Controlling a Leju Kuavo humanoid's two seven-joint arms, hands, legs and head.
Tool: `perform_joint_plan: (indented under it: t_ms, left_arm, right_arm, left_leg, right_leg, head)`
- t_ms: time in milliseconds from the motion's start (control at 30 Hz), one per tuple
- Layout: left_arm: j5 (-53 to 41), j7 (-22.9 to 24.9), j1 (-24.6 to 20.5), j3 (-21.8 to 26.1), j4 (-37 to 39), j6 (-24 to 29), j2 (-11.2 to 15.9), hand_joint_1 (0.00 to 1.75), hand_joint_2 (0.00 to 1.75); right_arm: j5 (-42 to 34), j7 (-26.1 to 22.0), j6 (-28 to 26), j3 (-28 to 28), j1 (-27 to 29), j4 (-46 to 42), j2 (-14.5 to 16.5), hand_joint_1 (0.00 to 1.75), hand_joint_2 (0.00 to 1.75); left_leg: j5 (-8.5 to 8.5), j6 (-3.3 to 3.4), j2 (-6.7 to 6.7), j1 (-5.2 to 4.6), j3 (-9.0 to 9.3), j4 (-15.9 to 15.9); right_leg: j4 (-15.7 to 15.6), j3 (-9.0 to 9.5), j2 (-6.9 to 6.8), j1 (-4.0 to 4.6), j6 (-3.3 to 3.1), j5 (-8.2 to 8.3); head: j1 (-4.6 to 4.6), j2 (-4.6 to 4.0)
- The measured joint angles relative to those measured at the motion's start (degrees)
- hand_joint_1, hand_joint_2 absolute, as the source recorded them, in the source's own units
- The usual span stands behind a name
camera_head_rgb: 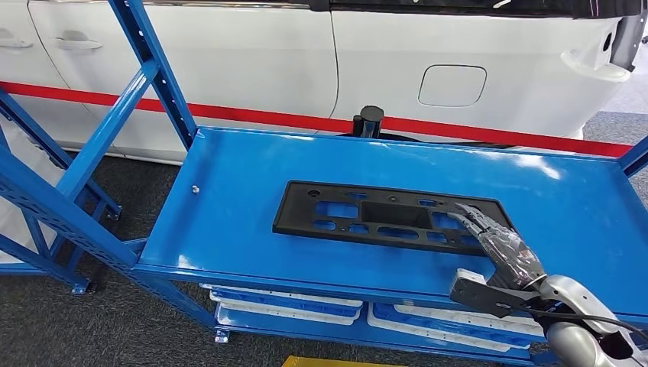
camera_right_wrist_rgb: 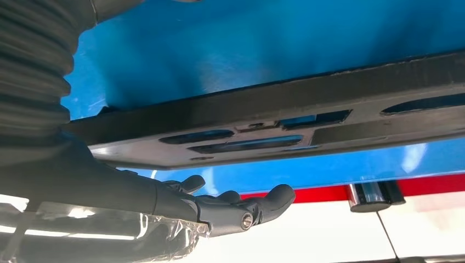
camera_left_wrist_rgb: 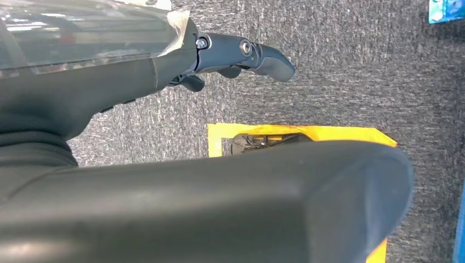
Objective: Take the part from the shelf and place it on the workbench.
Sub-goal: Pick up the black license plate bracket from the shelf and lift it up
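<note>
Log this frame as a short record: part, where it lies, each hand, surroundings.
part: black plastic panel with cutouts
location: flat on the blue shelf, top level
right hand: fingers extended over the panel's right end, nothing gripped
left hand: hangs over grey carpet, holds nothing
below: white trays on the lower level
behind: white car with a red stripe

Silver, rounded right arm with a thin black cable along it and a flat black bracket at the wrist. Right hand [camera_head_rgb: 500, 246] dark grey, wrapped in clear plastic film. Left hand [camera_left_wrist_rgb: 241, 57] dark grey too, with small silver screws and a grey ribbed cover.
</note>
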Motion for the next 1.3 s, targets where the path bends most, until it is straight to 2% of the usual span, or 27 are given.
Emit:
perform_joint_plan:
  t_ms: [233, 567, 867, 1200, 1300]
  left_arm:
    - [0.5, -0.7, 0.3, 0.3, 0.1, 2.1, -0.8, 0.0, 0.0]
    - [0.5, -0.7, 0.3, 0.3, 0.1, 3.0, -1.4, 0.0, 0.0]
    - [0.3, 0.5, 0.7, 0.2, 0.3, -1.3, -0.3, 0.0, 0.0]
    - [-0.1, -0.4, 0.8, 0.1, 0.4, -0.7, -0.1, 0.0, 0.0]
    - [-0.5, -0.5, 0.7, 0.1, 0.4, -0.3, -0.1, 0.0, 0.0]
  right_arm:
    - [-0.4, -0.9, 0.4, 2.6, -5.2, 5.1, 0.9, 0.0, 1.75]
    - [-0.9, -0.9, -0.8, 5.0, -6.9, 8.3, 0.9, 0.0, 1.75]
    - [-0.7, -0.6, -2.6, 6.4, -7.8, 10.1, 1.4, 0.01, 1.75]
    - [-0.5, 0.1, -4.8, 7.0, -7.3, 11.1, 1.6, 0.36, 1.75]
    - [-0.5, 0.2, -5.6, 6.7, -6.7, 11.0, 1.5, 0.4, 1.75]
  left_leg:
    - [0.01, 0.01, -0.02, 0.0, 0.01, 0.0]
    - [0.01, 0.02, -0.03, 0.0, 0.02, 0.0]
    - [0.01, 0.02, -0.01, 0.01, 0.11, 0.0]
    - [0.01, 0.02, -0.03, 0.0, 0.22, 0.0]
    - [0.01, 0.02, -0.03, 0.0, 0.23, 0.0]
  right_leg:
    - [0.0, 0.02, -0.02, 0.0, 0.0, 0.0]
    - [0.0, 0.03, -0.03, 0.0, 0.0, 0.0]
    - [0.0, 0.09, -0.02, 0.01, 0.0, 0.0]
    - [0.0, 0.16, -0.02, 0.0, 0.0, 0.0]
    - [0.0, 0.17, -0.02, 0.0, 0.0, 0.0]
  head:
    - [0.01, 0.0]
    - [0.0, 0.0]
    - [0.01, 0.0]
    - [0.0, 0.0]
    - [0.0, 0.0]
